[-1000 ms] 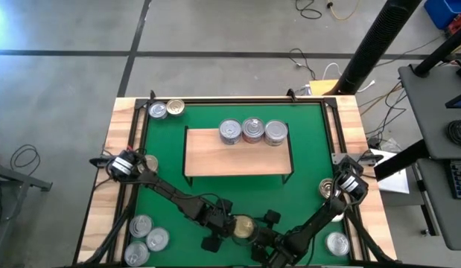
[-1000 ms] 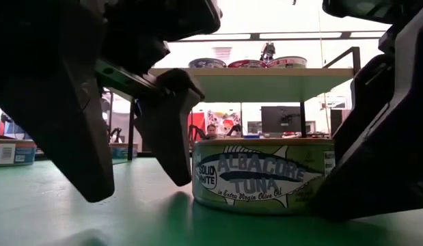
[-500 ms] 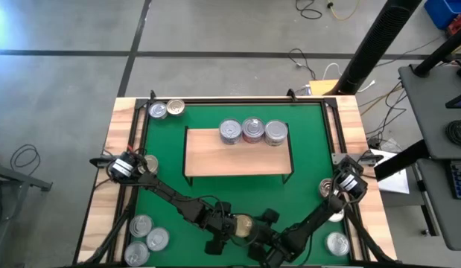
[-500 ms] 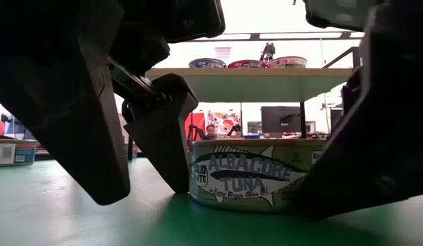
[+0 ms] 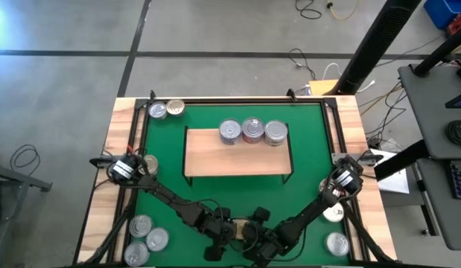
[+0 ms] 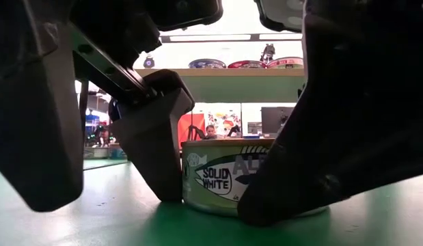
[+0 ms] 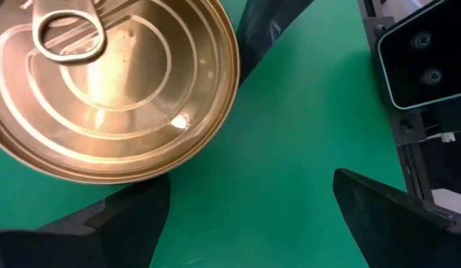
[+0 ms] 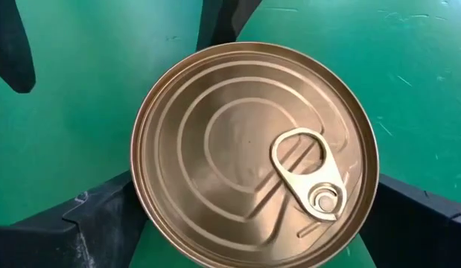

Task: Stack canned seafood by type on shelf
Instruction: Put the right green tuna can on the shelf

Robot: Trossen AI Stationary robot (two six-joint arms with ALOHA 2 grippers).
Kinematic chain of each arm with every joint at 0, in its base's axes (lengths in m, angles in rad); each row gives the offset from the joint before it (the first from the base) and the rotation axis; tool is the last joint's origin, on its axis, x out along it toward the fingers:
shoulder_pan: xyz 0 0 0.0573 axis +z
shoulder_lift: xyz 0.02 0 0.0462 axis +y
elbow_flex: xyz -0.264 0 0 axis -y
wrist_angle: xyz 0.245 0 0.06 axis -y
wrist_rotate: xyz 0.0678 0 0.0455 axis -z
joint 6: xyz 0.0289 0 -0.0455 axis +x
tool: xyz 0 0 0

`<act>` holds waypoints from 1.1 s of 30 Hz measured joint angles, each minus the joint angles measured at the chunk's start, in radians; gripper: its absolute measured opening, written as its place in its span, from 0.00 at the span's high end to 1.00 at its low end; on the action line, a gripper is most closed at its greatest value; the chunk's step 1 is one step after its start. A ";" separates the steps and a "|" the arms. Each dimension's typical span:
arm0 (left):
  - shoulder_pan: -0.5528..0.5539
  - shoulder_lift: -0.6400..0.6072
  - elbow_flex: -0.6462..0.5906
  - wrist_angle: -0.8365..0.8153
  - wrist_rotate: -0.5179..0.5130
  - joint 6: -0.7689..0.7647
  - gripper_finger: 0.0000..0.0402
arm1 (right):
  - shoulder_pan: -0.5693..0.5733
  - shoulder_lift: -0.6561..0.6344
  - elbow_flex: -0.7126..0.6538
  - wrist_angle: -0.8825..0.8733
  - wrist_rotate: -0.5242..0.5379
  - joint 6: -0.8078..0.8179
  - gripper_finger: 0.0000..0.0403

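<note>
The gold-lidded albacore tuna tin (image 8: 254, 152) sits on the green mat (image 5: 163, 179) near the front edge. The right hand (image 8: 252, 223) straddles it, fingers spread; the left hand (image 7: 245, 216), also spread, stands just beside it.

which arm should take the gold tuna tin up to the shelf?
Right, probably. In its wrist view the gold tuna tin sits centred between the right hand's open fingers. The left hand is open too, but the tin lies off to one side of it. The shelf has bare board in front.
</note>
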 joint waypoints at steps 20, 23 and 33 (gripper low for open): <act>0.004 -0.067 0.266 -0.579 0.017 0.047 0.11 | -0.004 -0.060 0.013 0.034 -0.149 -0.050 0.10; 0.001 -0.117 0.300 -0.669 -0.009 0.078 0.11 | 0.004 -0.115 0.013 0.021 -0.211 -0.087 0.10; 0.032 -0.377 0.265 -0.782 -0.298 0.055 0.11 | 0.003 -0.349 0.016 -0.238 -0.213 -0.168 0.10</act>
